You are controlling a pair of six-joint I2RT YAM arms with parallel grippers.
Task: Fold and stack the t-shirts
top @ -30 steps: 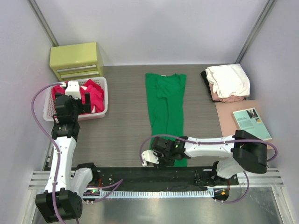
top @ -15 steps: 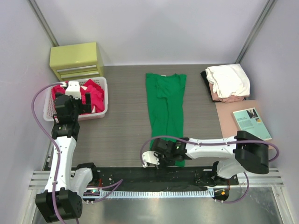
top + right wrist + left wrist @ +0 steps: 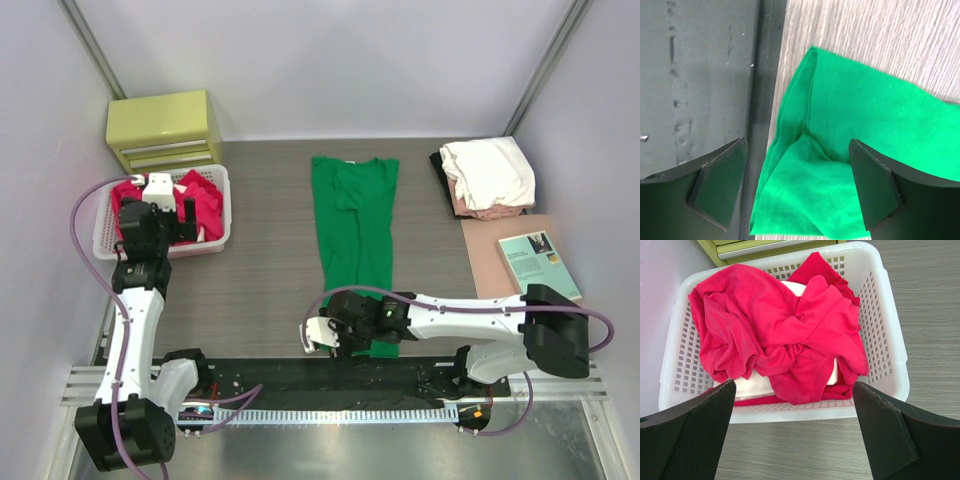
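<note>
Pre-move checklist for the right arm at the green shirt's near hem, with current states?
1. Jaws of right tool open: ok.
2. Near hem of green t-shirt lies inside that opening: ok.
3. Hem lying flat: not ok, bunched and folded over.
4. Tool touching cloth: cannot tell.
5. Other arm: left tool open over red t-shirts in basket, well apart from the right arm: ok.

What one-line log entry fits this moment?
right tool: open over near hem of green t-shirt | left tool: open above red t-shirts in basket
</note>
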